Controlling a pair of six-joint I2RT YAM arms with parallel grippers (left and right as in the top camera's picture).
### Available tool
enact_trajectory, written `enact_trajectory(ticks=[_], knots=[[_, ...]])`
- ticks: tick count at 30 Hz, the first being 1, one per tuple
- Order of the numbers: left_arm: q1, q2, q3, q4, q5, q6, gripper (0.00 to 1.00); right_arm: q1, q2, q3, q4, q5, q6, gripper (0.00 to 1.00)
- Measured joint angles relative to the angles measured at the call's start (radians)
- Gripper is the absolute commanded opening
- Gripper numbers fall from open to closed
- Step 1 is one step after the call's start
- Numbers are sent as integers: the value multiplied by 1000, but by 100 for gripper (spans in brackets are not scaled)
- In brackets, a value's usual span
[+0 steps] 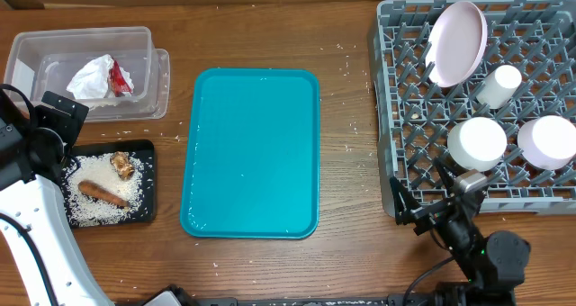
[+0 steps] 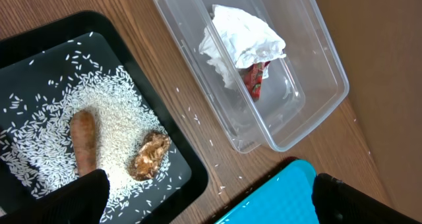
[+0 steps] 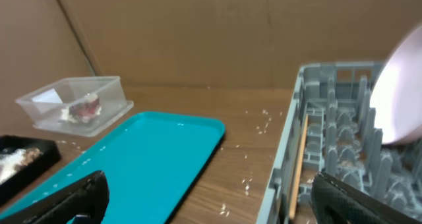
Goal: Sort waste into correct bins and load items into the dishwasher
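Crumpled white paper with a red scrap (image 1: 101, 77) lies in the clear tub (image 1: 27, 49). The black tray (image 1: 144, 148) holds rice (image 2: 112, 128), a carrot (image 2: 84, 150) and a brown lump (image 2: 150, 155). In the grey dish rack (image 1: 400, 99) a pale pink plate (image 1: 456, 42) stands on edge, beside a white cup (image 1: 498, 85) and two upturned bowls (image 1: 477, 142) (image 1: 547, 141). My left gripper (image 2: 211, 204) hangs open and empty above the black tray's back left corner. My right gripper (image 1: 420, 191) is open and empty at the rack's front left corner.
A teal serving tray (image 1: 252, 153) lies between the bins and the rack. Stray rice grains dot the wood around it (image 3: 254, 181). A brown cardboard wall (image 3: 198, 33) stands behind the table.
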Motion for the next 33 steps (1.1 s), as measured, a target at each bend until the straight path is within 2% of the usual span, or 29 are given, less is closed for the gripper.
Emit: enact_trajectory(ticks=[6,18,33], knots=[[0,0,0,0,0,0,100,51,-99,-150,186,90,1,100],[0,0,0,0,0,0,100,56,-116,-161,89,385,0,100],[0,0,0,0,0,0,100,56,-116,-161,89,428,0,100]])
